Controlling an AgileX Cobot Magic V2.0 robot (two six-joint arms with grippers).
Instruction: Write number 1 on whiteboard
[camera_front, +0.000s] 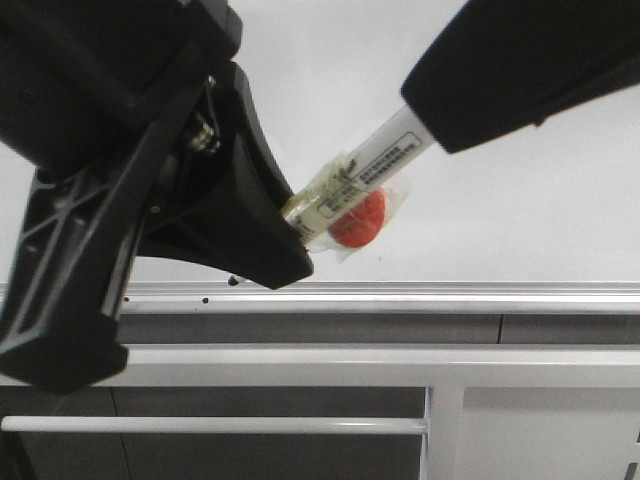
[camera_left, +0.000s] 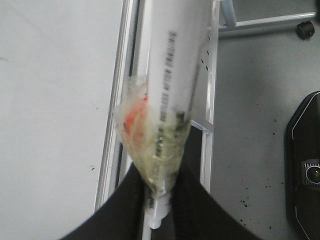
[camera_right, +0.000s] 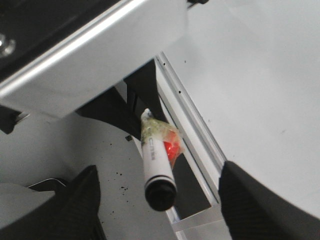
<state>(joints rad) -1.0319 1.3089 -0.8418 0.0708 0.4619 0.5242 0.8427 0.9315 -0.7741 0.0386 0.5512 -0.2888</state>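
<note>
Front view: left claw (camera_front: 290, 235) pinches the marker (camera_front: 375, 165) near the centre, its axis slanting up-right between spread right claw (camera_right: 157, 200) fingers, over the whiteboard (camera_front: 520, 190).

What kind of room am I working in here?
Likely a lab or workshop test bench: a flat glossy pale whiteboard with a ribbed aluminium edge rail, a white metal frame, and a bare grey speckled floor.
</note>
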